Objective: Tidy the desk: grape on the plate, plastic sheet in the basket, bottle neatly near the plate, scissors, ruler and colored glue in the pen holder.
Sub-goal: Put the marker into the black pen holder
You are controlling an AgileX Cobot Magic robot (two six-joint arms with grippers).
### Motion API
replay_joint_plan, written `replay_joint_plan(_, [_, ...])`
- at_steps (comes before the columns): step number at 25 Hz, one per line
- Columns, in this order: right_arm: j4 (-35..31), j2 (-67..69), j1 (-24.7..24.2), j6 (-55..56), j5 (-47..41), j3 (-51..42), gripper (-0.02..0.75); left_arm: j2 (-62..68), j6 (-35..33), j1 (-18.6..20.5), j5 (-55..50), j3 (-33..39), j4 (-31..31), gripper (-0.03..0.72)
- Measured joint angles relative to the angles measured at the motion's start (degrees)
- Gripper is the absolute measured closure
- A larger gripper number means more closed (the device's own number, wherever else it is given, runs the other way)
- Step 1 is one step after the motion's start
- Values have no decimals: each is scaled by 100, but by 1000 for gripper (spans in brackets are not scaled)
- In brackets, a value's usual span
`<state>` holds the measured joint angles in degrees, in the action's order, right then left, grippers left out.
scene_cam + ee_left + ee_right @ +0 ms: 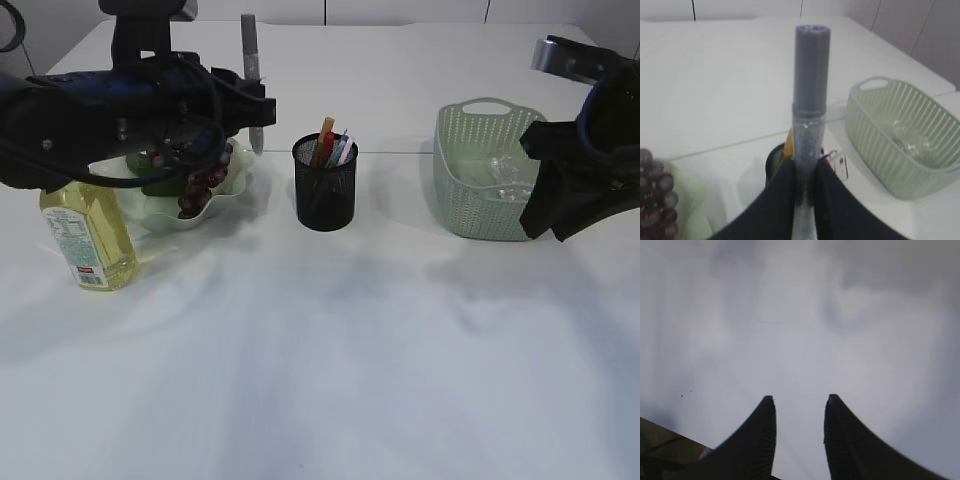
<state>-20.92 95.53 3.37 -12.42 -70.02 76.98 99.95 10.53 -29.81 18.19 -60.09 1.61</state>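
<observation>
Nearest the exterior camera, at far left, one bottle [88, 240] of yellow liquid is seen upright, just beside and in front of the single pale plate [240, 183]; one bunch of grapes [198, 188] is already held on that plate; both steps are judged done.

Above the plate the left gripper [254, 122] is pressed together on one tube of colored glue [250, 58], which is pinched near its lower end with its long axis upright and its purple cap on top; in the left wrist view the tube [810, 95] is clamped between the dark fingers [782, 200].

One black mesh pen holder [325, 183] stands to the right of that gripper, lower down and near; several items are already standing in it, though scissors and ruler cannot be told apart with certainty. The coming move is judged to turn on this: the holder's mouth lies rightward and below the tube, so the tube must be carried across and lowered upright; the left arm is clearly the nearer.

Further right, one green basket [487, 175] is seen with a clear plastic sheet [907, 140] inside.

At far right the right gripper [799, 407] is spread and holds nothing.
</observation>
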Motion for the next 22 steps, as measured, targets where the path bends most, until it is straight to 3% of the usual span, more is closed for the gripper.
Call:
replay_joint_plan(7, [0, 0, 0, -16, 0, 0, 462, 542, 0, 0, 749, -504, -161, 613])
replay_joint_plan(22, [0, 0, 0, -102, 0, 0, 462, 1937, 4, 0, 816, -1839, -161, 603])
